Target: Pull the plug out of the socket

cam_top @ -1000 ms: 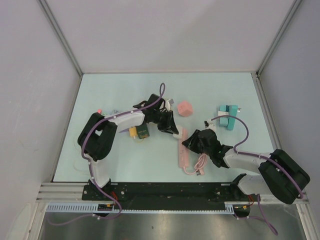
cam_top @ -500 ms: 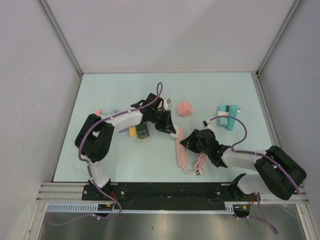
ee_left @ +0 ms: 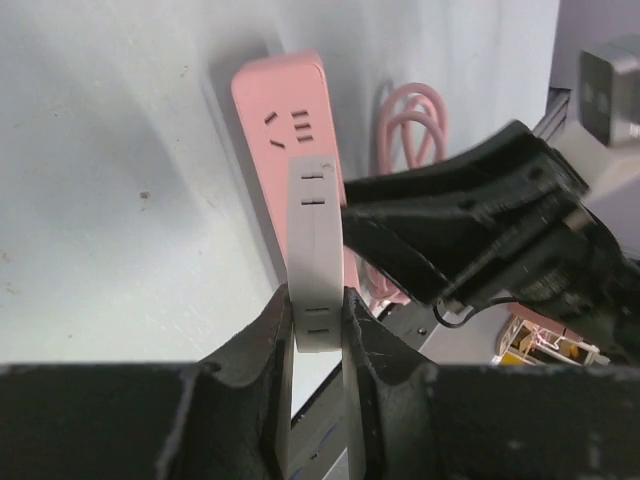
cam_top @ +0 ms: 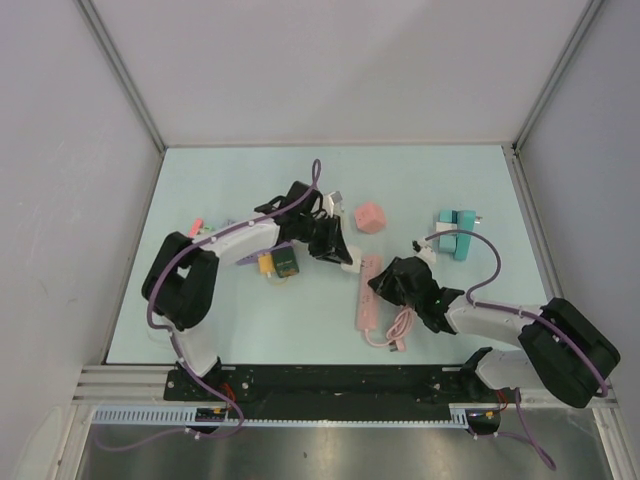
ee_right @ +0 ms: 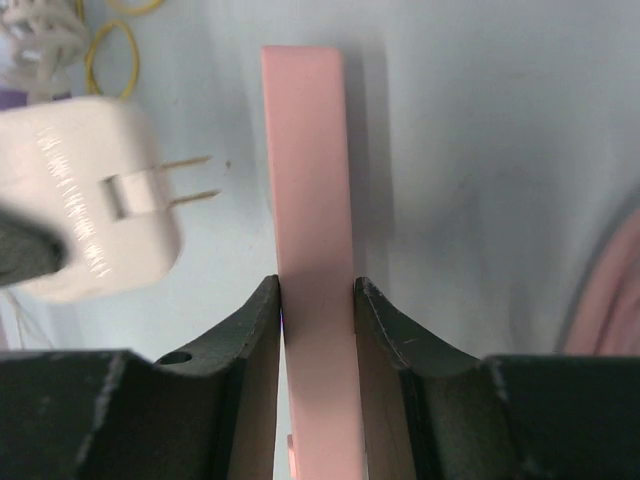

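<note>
The left claw (ee_left: 317, 310) is clenching on the white plug (ee_left: 315, 240), its two fingers pinching the block's flat sides, with most of the block sticking out past the fingertips. The right claw (ee_right: 318, 300) is grasping the pink power strip (ee_right: 310, 180) across its thickness, both fingers pressing against the strip's socket face and back. From the right wrist, the plug is sitting to the left of that claw, its two metal prongs (ee_right: 185, 178) showing bare and pointing toward the strip's side, a small gap lying between their tips and the pink casing, so the plug is sitting out of the socket. In the top view the two claws are meeting near the middle of the pale worktop (cam_top: 230, 180), the left claw holding the plug just beside the far end of the strip, the right claw gripping the strip nearer its middle. The strip's coiled pink cable (cam_top: 398, 330) is lying just on the near side of the right claw, and a pink cube (cam_top: 370, 217) is resting beyond both claws
</note>
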